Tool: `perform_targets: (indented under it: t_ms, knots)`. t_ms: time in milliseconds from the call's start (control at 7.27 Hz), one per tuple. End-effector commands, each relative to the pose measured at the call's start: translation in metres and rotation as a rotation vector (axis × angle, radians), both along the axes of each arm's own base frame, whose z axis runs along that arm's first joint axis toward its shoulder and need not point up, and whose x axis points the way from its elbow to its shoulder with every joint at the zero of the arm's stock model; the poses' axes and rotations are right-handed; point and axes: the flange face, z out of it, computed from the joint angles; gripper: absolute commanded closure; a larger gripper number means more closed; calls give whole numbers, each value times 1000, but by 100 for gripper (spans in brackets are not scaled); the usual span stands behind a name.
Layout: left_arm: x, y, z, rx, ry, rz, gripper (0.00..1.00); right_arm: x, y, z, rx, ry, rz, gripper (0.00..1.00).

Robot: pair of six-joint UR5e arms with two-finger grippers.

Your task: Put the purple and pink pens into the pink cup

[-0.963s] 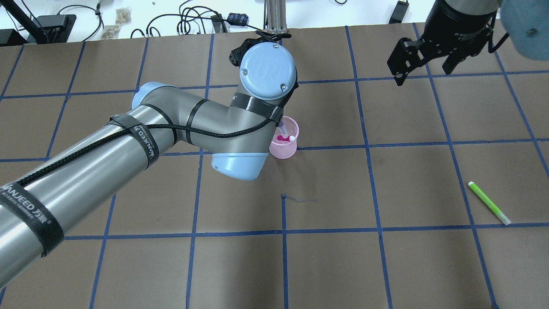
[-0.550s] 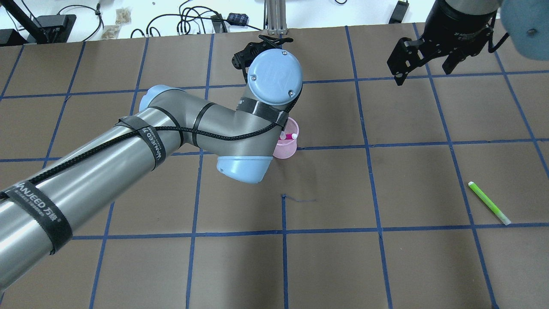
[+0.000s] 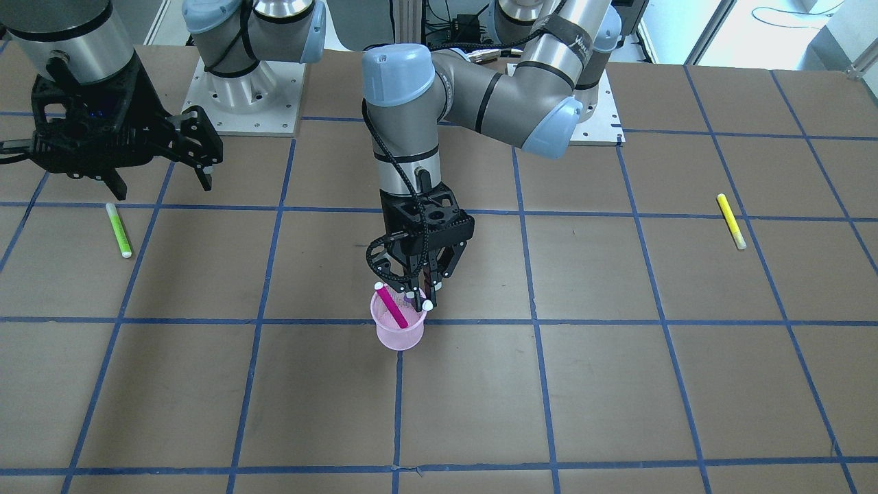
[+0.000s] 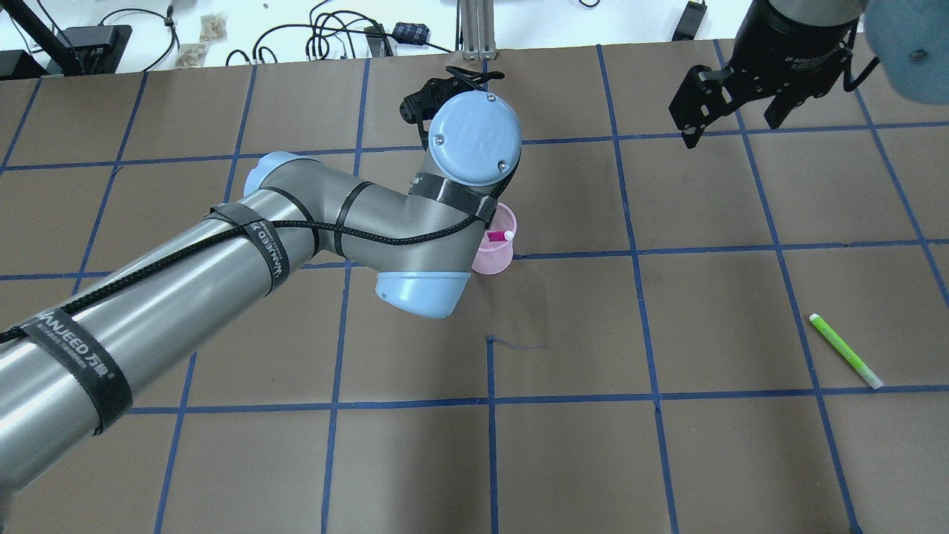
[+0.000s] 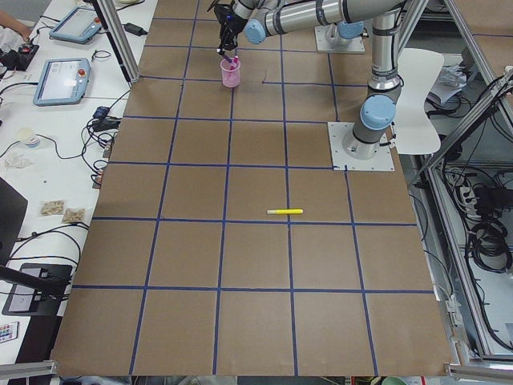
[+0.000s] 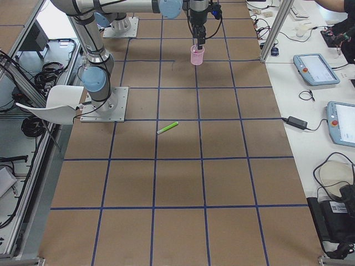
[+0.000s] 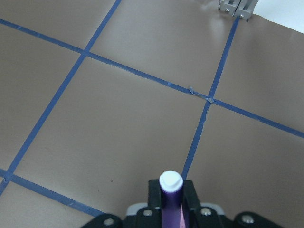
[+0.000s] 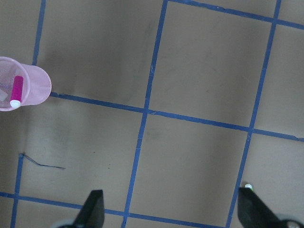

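The translucent pink cup [image 3: 398, 337] stands on a blue tape line near the table's middle; it also shows in the overhead view [image 4: 495, 259] and the right wrist view [image 8: 28, 76]. The pink pen [image 3: 392, 306] leans inside it, white end up, and shows in the overhead view too [image 4: 498, 236]. My left gripper [image 3: 420, 293] hangs tilted over the cup's mouth, shut on the purple pen [image 7: 171, 202], whose white end points down at the rim. My right gripper [image 4: 730, 122] is open and empty, high at the far right.
A green marker [image 4: 845, 351] lies on the table's right side, below my right gripper. A yellow marker [image 3: 730, 221] lies on the left side. Cables and gear lie beyond the table's far edge. The left arm's wrist hides part of the cup from overhead.
My left wrist has come down slightly over the cup. The purple pen's tip, seen at the cup rim earlier, is now hidden under the wrist. The right arm is still.
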Motion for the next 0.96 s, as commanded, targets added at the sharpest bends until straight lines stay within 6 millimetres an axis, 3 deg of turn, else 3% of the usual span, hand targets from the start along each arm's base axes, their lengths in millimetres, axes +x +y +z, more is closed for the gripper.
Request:
perform_targets:
  t_ms: [0, 275, 413, 550, 688, 826]
  knots:
    - [-1, 0, -4, -11, 6, 1, 90, 0, 0, 0, 1, 0, 0, 0]
    - [0, 0, -9, -9, 22, 46, 41, 0, 0, -1, 1, 0, 0, 0]
    - [0, 2, -10, -6, 22, 43, 37, 0, 0, -1, 1, 0, 2, 0]
    - [2, 0, -8, -11, 22, 45, 24, 0, 0, 0, 0, 0, 2, 0]
    - [15, -10, 10, -29, 37, 59, 17, 0, 0, 0, 0, 0, 2, 0]
    - [42, -20, 26, -10, 20, 42, 13, 0, 0, 0, -1, 0, 0, 0]
